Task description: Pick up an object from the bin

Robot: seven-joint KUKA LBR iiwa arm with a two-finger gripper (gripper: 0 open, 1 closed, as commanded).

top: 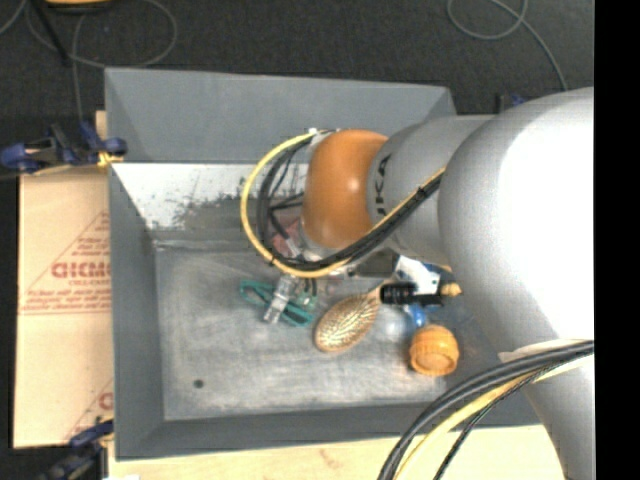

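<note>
Half of the teal thing (pixel 256 292) under the tool (pixel 283 296).

The gripper (pixel 283 296) is seen over a teal tool (pixel 258 293) in the bin (pixel 200 368). A golden hairbrush (pixel 348 325) is laid beside it.

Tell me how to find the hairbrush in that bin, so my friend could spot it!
Look in the grey bin, at the right half of its floor, just below the robot's orange cover. The hairbrush lies there between a teal tool and an orange ball. It alone is golden and oval, dotted with bristles.
</note>
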